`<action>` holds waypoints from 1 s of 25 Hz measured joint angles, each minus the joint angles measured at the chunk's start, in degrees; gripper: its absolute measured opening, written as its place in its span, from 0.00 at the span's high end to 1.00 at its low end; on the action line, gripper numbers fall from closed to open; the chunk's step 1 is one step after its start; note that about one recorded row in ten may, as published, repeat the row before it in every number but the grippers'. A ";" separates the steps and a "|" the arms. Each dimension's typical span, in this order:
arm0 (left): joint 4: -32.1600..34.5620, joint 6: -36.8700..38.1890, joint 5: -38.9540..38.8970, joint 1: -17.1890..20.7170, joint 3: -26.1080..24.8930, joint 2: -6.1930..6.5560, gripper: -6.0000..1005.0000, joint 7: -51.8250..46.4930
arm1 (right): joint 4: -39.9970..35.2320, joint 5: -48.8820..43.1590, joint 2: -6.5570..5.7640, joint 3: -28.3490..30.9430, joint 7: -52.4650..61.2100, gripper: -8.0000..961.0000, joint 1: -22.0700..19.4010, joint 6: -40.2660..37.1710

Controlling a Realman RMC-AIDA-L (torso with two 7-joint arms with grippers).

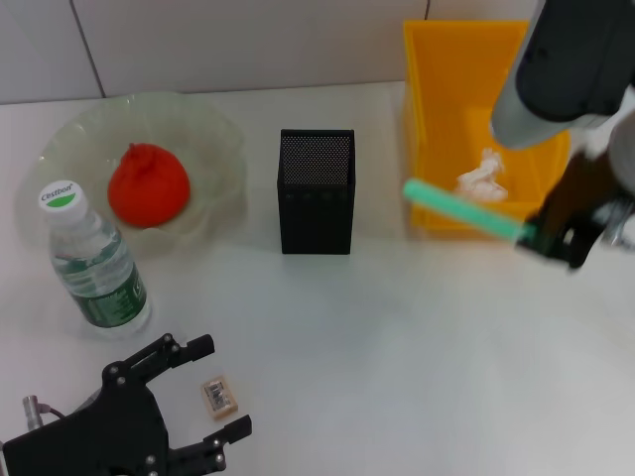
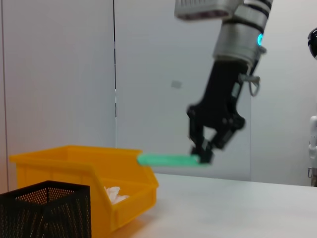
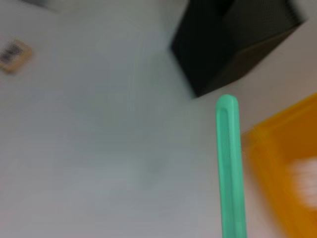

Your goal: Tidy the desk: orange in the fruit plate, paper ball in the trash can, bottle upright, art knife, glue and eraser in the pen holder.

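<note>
My right gripper point(image 1: 544, 241) is shut on a green art knife point(image 1: 461, 209) and holds it in the air by the yellow trash can point(image 1: 446, 69), which holds the paper ball point(image 1: 483, 177). The knife also shows in the right wrist view point(image 3: 229, 163). The black mesh pen holder point(image 1: 317, 193) stands mid-desk. The orange point(image 1: 147, 184) lies in the fruit plate point(image 1: 213, 124). The bottle point(image 1: 94, 263) stands upright. My left gripper point(image 1: 222, 387) is open at the front left, with the eraser point(image 1: 218, 394) on the desk between its fingers. No glue is in view.
The white desk point(image 1: 397, 347) runs to a tiled wall at the back. The trash can stands at the back right, close to the pen holder's right side. The plate and bottle fill the back left.
</note>
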 joint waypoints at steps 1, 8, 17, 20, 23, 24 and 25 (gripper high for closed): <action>0.03 0.06 0.00 -0.05 0.00 -0.05 0.19 0.19 | -1.30 -1.76 0.04 -0.08 -1.77 0.83 0.31 0.01; 0.04 0.54 -0.04 -0.16 -0.28 -0.13 0.19 0.38 | -4.34 -7.31 0.04 -0.83 -16.12 0.83 2.22 5.98; -0.18 0.54 -0.79 -0.21 -0.53 -0.46 0.19 0.40 | -3.88 -7.45 0.15 -0.45 -42.79 0.83 0.38 21.02; -0.38 0.54 -1.00 -0.22 -0.56 -0.48 0.19 0.41 | -2.19 -7.43 0.21 -0.64 -49.78 0.83 -0.75 25.83; -0.60 0.80 -1.38 -0.24 -0.61 -0.47 0.19 0.42 | 0.71 -7.42 -0.28 -1.48 -53.30 0.83 0.12 28.39; -0.60 1.17 -1.41 -0.20 -0.61 -0.47 0.19 0.32 | 1.73 -7.41 -0.49 -1.95 -54.58 0.83 0.47 29.30; -0.60 1.17 -1.41 -0.20 -0.61 -0.47 0.19 0.32 | 2.68 -7.41 -0.72 -2.40 -55.66 0.83 0.68 30.33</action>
